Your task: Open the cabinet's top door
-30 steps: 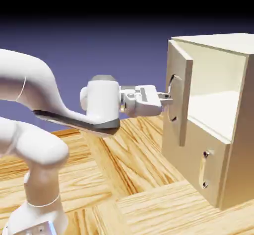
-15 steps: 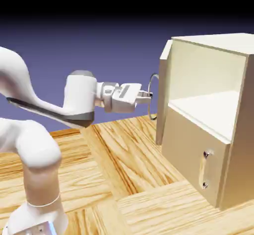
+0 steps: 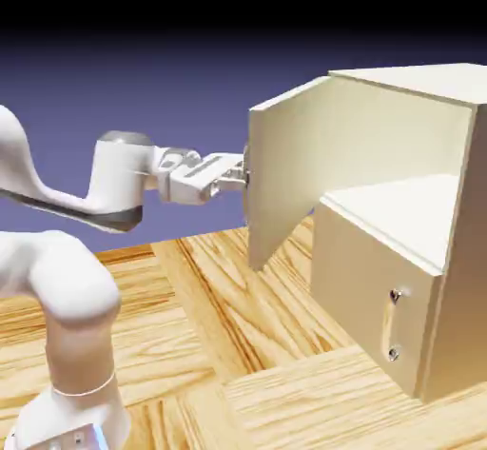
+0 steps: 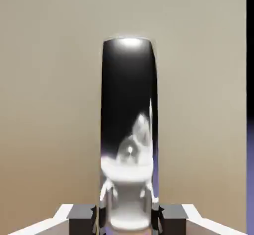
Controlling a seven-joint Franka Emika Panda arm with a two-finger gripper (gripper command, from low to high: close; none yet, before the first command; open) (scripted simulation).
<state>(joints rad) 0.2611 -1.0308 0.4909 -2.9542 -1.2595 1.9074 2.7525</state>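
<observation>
With the square beige wooden top door (image 3: pixel 285 167) swung well out from the boxy pale beige cabinet (image 3: pixel 447 201), the pulling step looks nearly done. The white two-finger gripper (image 3: pixel 233 182) is closed about the curved silver bar handle (image 4: pixel 128 105) on the door's outer face. Next, probably, comes a little more pull along the hinge's arc, wrist turning with the door, then release.

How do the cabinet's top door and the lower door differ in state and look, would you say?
The top door stands swung wide open, while the lower door lies closed against the cabinet. The top door's handle is curved silver metal with the gripper closed on it; the lower door's is beige, untouched. Both are pale beige panels.
</observation>
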